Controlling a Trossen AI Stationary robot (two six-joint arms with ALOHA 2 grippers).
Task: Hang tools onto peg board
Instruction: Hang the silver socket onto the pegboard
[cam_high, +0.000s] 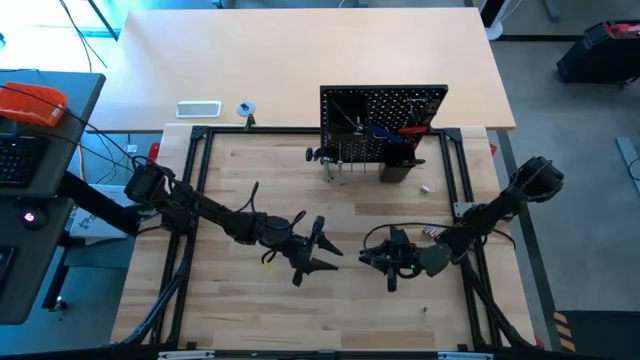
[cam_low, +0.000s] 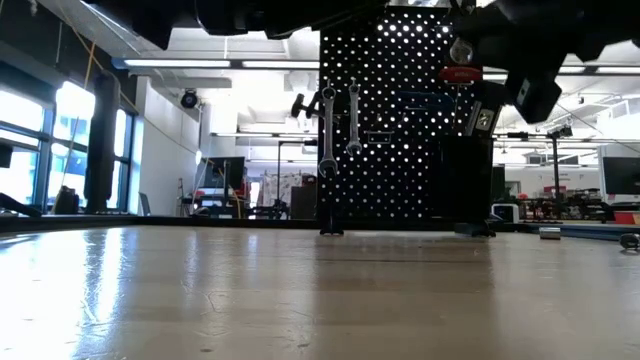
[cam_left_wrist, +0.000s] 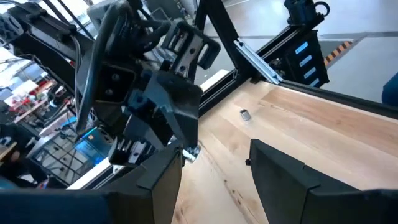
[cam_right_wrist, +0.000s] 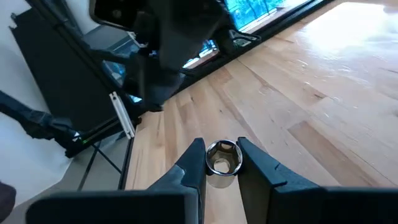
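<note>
The black peg board stands upright at the table's far side. Two silver wrenches, a red-handled tool and a blue-handled tool hang on it. My right gripper is over the middle of the table, shut on a small silver socket. My left gripper faces it from the table's left, open, with nothing between its fingers. From the left wrist view the socket shows at the right gripper's fingertips. My right gripper pinches the socket's round outer wall between its two fingertips. The fingers come nearly level from the table's right. The socket is lifted clear of the table, and its open six-sided end faces back toward the wrist.
A loose small metal bit lies on the table near the peg board's right foot, and another lies near the front right. A black frame rims the wooden work surface. Bare wood lies in front of the board.
</note>
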